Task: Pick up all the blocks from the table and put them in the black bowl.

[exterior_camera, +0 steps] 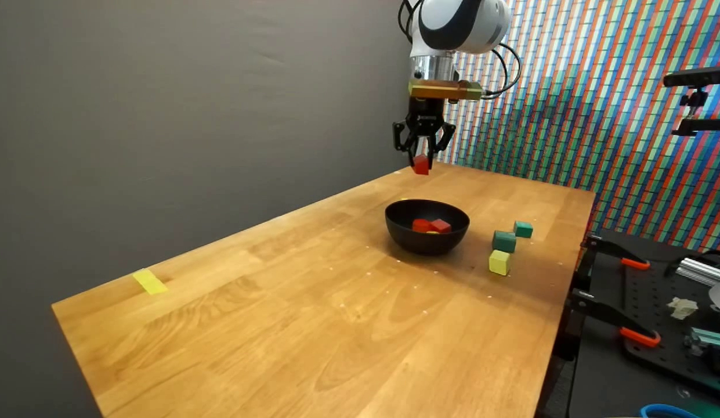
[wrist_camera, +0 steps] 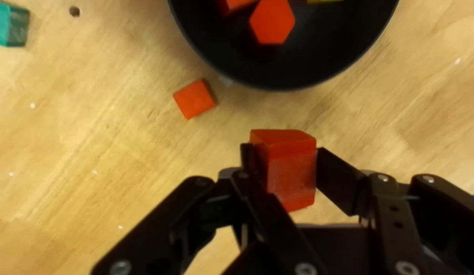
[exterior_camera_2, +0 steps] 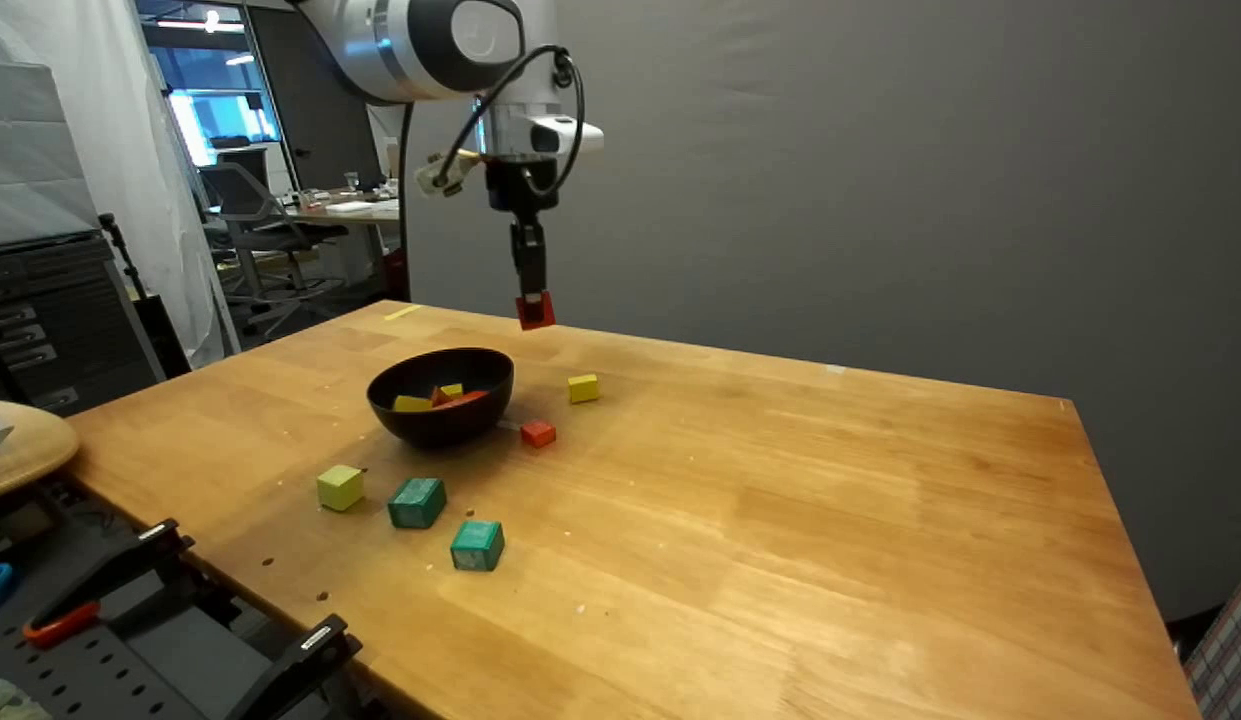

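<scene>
My gripper is shut on a red block, held in the air above the table. In the wrist view the black bowl lies ahead of it. The bowl holds red and yellow blocks. Outside it are a red block close to the rim, a yellow block, a pale yellow block and two dark green blocks. In an exterior view the bowl hides the loose red block.
A flat yellow strip lies near the table edge by the grey wall. Black clamps with orange tips and a black cart stand along the opposite edge.
</scene>
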